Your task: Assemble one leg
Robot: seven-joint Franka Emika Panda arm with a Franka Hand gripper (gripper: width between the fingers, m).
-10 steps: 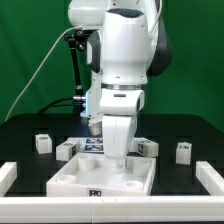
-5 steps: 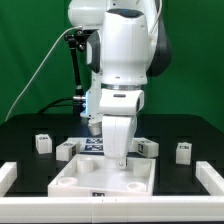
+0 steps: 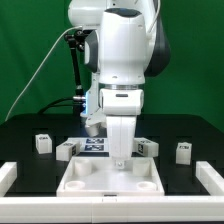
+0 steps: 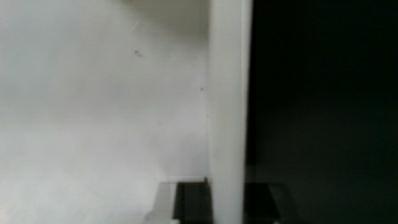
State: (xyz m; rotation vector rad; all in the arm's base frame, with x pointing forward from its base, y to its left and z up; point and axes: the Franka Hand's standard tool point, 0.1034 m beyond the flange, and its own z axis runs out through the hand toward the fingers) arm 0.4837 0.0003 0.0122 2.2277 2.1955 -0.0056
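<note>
Your pincer (image 3: 119, 158) grasps the tray (image 3: 68, 176) by its back rim; slide it flat, clear of the leg (image 3: 148, 147) alongside.

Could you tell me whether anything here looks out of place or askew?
Nothing stands out. The tray lies flat and untilted, the legs sit apart behind it on both sides, and the gripper clasps its back rim, as the wrist view shows. Damage would be too small to judge.

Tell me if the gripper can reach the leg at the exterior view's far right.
Probably not yet: the gripper is shut on the tray. Released, its way looks free; the leg stands alone.
</note>
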